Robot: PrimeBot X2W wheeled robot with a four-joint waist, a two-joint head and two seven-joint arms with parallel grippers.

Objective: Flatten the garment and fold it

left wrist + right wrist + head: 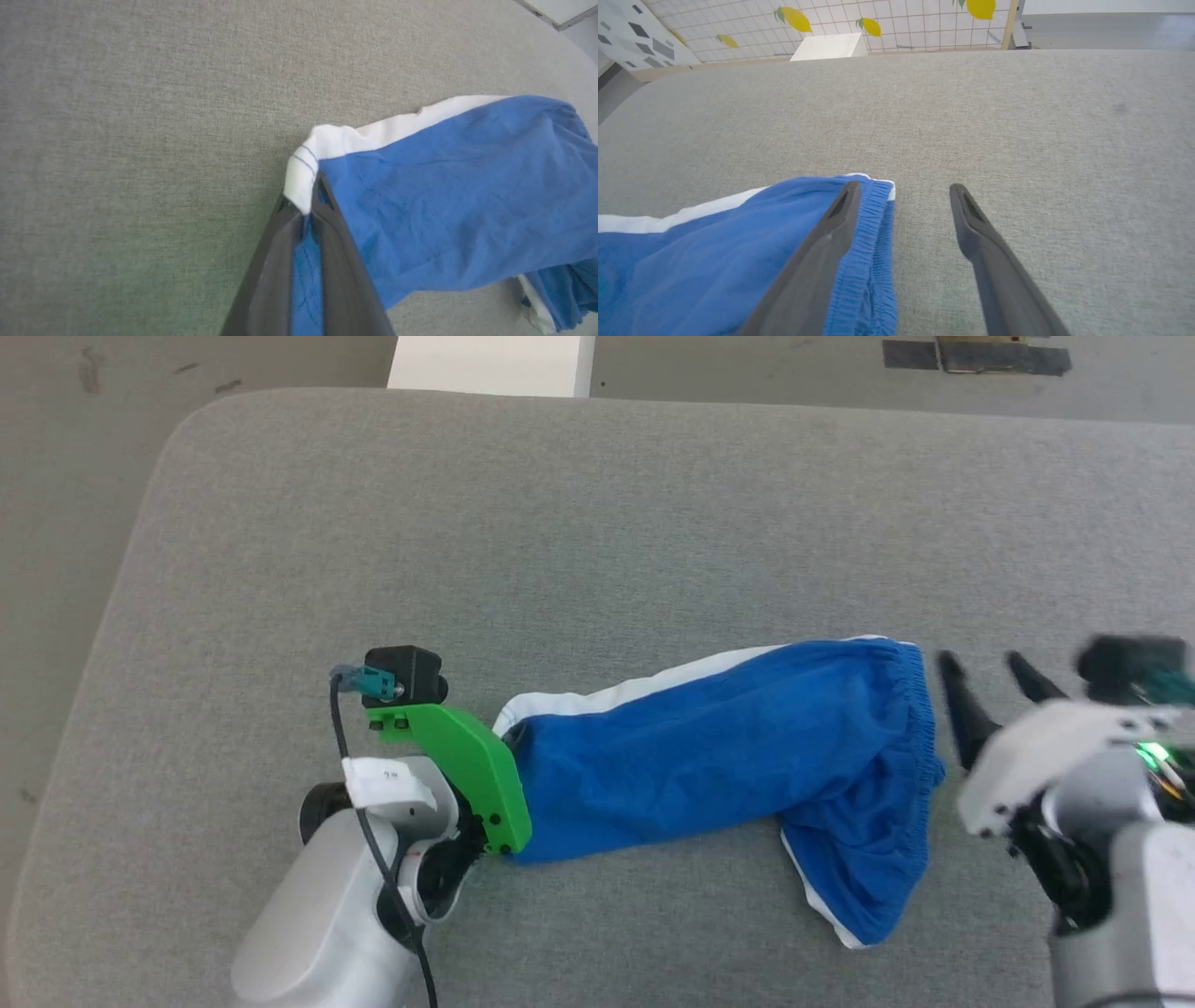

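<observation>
Garment [728, 756] lay drawn out left to right across the grey cloth-covered surface [560, 523]. A white stripe [635, 696] ran along its far edge. The gathered waistband [922, 719] sat at the right end. Below the waistband a blue fold with white trim [845, 896] trailed toward the near edge.

Left claw [513, 739] met the garment's left end, its fingers mostly hidden behind a green bracket [467, 756] that carried a small black camera [406, 674] and a dark cable [347, 747].

Right claw [978, 661] stood just right of the waistband, fingers spread and slightly blurred. Contact with the cloth could not be judged.

Beyond the surface lay pale floor [75, 476] and a white block [490, 362].
</observation>
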